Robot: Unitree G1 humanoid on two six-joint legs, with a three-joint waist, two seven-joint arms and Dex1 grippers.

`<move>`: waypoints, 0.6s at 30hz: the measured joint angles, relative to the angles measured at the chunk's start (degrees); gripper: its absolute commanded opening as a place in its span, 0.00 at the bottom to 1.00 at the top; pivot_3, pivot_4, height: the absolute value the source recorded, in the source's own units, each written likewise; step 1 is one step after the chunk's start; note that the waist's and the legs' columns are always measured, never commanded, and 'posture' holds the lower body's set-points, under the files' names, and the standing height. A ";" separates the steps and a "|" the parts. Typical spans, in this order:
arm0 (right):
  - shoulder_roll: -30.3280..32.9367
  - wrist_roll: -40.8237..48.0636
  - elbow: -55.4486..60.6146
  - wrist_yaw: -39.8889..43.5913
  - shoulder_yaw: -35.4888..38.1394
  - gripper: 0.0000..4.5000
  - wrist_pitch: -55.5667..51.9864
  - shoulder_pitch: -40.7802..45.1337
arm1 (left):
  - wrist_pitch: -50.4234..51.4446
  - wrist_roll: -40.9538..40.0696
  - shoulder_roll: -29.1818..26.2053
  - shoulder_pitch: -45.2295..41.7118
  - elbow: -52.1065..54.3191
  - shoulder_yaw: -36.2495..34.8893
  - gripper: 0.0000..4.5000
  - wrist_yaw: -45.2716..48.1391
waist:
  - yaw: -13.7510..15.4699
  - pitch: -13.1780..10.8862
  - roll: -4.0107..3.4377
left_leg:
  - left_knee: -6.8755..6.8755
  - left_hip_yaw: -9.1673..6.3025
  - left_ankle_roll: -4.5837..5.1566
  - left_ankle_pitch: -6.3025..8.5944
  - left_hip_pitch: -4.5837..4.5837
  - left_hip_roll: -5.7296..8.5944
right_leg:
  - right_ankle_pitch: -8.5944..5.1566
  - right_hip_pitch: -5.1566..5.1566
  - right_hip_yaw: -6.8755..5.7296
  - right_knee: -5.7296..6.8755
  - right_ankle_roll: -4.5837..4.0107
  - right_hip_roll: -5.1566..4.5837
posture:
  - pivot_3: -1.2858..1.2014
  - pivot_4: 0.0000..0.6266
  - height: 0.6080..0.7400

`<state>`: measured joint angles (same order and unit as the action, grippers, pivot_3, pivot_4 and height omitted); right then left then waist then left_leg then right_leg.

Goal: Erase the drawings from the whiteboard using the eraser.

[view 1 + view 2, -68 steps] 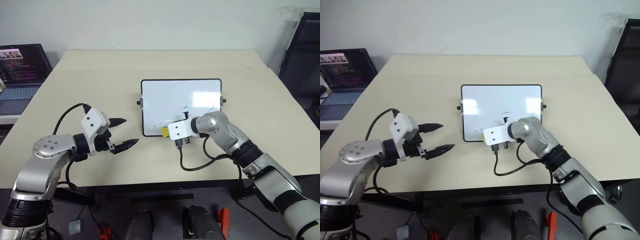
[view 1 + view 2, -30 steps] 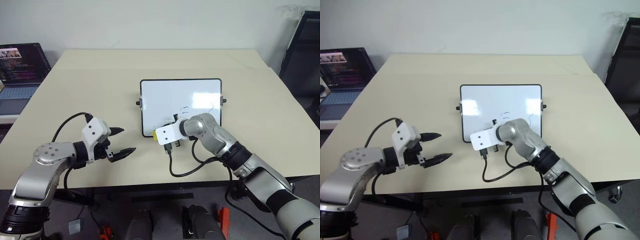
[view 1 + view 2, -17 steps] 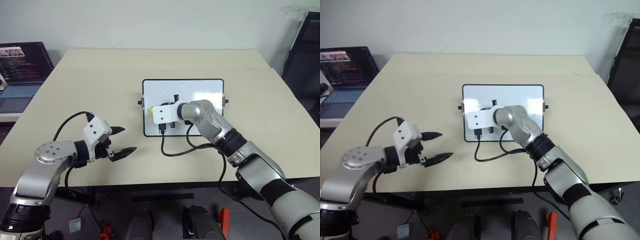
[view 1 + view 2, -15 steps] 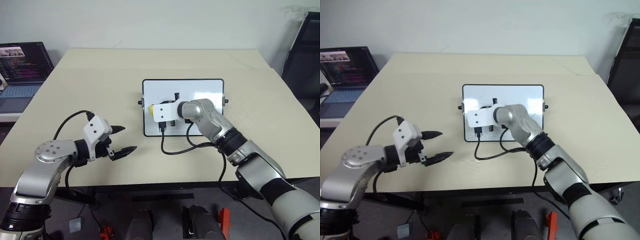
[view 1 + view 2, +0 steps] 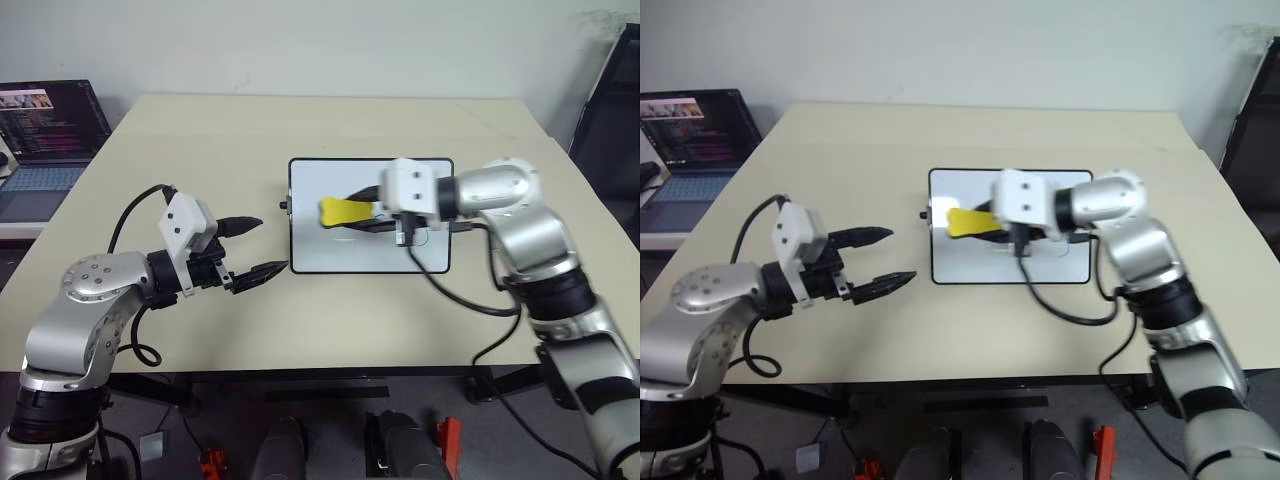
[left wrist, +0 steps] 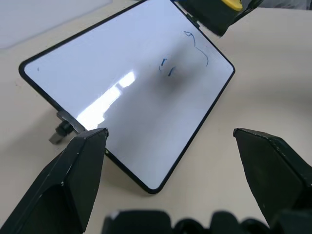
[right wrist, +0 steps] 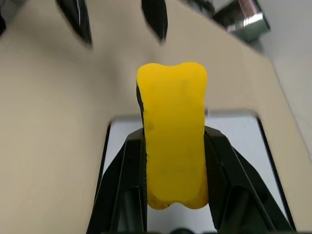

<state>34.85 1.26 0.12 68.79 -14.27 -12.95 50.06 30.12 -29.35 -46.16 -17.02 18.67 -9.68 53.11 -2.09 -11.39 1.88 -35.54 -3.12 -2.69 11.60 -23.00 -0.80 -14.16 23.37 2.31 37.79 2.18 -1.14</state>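
The whiteboard (image 5: 370, 215) lies flat on the beige table (image 5: 200, 140), just right of the centre of the head view, its long sides running left to right. A small black knob (image 6: 62, 129) sticks out from its short side. Most of its surface is clean and glossy, with a bright reflection; in the left wrist view a few faint blue marks (image 6: 195, 53) show near one end of the board.

The right gripper (image 5: 362, 215) hangs over the middle of the board, pointing toward the left of the frame. It is clenched on the eraser (image 5: 345, 211), which juts out from between the fingers, yellow face up. In the right wrist view the eraser (image 7: 173, 134) stands between the two black fingers (image 7: 122, 180), a dark edge showing along one side. From the head view the eraser appears lifted off the board rather than pressed on it, though the gap cannot be seen clearly.

The left gripper (image 5: 255, 247) sits at centre left of the frame, above the table just left of the board's lower left corner. Its fingers (image 5: 262, 271) are spread apart and grasp nothing.

A laptop (image 5: 45, 125) with a lit screen stands at the upper left edge of the frame, beside the table.
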 measured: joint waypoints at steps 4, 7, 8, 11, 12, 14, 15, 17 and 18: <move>7.77 -1.98 -4.35 -0.54 1.84 0.25 1.17 -3.15 | 0.71 0.14 -1.42 -1.68 1.22 0.54 1.00 0.08 | 0.05 -0.03 -0.04 | 0.02 0.18 0.00 0.00 -0.01 0.00 | -0.10 0.07 0.13 0.00 -0.18 0.00 | 0.52 0.24 1.00; 12.85 -5.03 -7.74 -1.43 1.87 0.25 4.32 -4.59 | 0.71 0.51 -1.68 -2.02 1.25 1.21 1.00 0.19 | -0.13 -0.04 -0.03 | 0.16 0.19 0.00 0.00 0.02 0.00 | -0.02 0.11 0.13 0.00 0.02 0.01 | 0.52 0.24 1.00; 14.13 -6.00 -8.87 -1.59 1.86 0.25 5.28 -4.84 | 0.70 0.98 -1.97 -1.96 1.18 1.73 1.00 0.33 | -0.19 -0.04 -0.03 | 0.22 0.20 0.00 0.00 0.02 0.00 | -0.02 0.14 0.14 0.00 0.03 0.01 | 0.52 0.24 1.00; 17.22 -7.47 -11.19 -1.85 1.89 0.25 7.75 -5.36 | 0.39 3.05 -3.51 -1.56 0.51 3.55 1.00 1.09 | -0.45 -0.04 -0.03 | 0.38 0.23 0.00 0.00 0.05 0.00 | -0.08 0.18 0.17 0.00 0.03 0.01 | 0.52 0.24 1.00; 17.99 -7.54 -11.54 -1.83 1.91 0.25 8.27 -5.54 | 0.34 3.46 -3.78 -1.46 0.23 3.83 1.00 1.33 | -0.47 -0.04 -0.03 | 0.39 0.22 0.00 0.00 0.04 0.01 | -0.10 0.18 0.16 -0.01 0.03 0.01 | 0.52 0.24 1.00; 19.61 -7.76 -12.28 -1.68 2.20 0.25 9.26 -5.90 | 0.29 4.01 -4.02 -1.24 -0.69 4.07 1.00 1.51 | -0.47 -0.04 -0.02 | 0.43 0.22 0.00 0.00 0.04 0.01 | -0.13 0.19 0.16 -0.02 0.03 0.00 | 0.52 0.24 1.00; 20.31 -7.78 -12.63 -1.56 2.49 0.25 9.79 -6.07 | 0.30 4.05 -4.02 -1.24 -0.85 4.09 1.00 1.53 | -0.47 -0.05 -0.02 | 0.43 0.22 0.00 0.00 0.03 0.01 | -0.13 0.19 0.16 -0.03 0.03 0.00 | 0.52 0.24 1.00; 21.31 -7.82 -13.34 -1.38 2.96 0.25 10.56 -6.32 | 0.29 4.07 -4.16 -1.24 -0.85 4.09 1.00 1.56 | -0.47 -0.05 -0.01 | 0.44 0.22 0.00 0.00 0.04 0.02 | -0.14 0.19 0.17 -0.04 0.03 -0.01 | 0.52 0.24 1.00; 21.70 -7.90 -13.94 -1.37 2.98 0.25 11.11 -6.33 | 0.30 4.08 -4.23 -1.24 -0.84 4.08 1.00 1.57 | -0.48 -0.05 -0.01 | 0.44 0.22 0.00 0.00 0.04 0.02 | -0.14 0.18 0.17 -0.04 0.04 -0.01 | 0.52 0.24 1.00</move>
<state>56.54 -6.64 -13.82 67.42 -11.29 -1.84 43.73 30.42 -25.26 -50.39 -18.26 17.82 -5.61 54.68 -2.58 -11.44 1.87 -35.10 -2.90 -2.69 11.60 -22.96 -0.78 -14.29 23.55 2.48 37.75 2.21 -1.15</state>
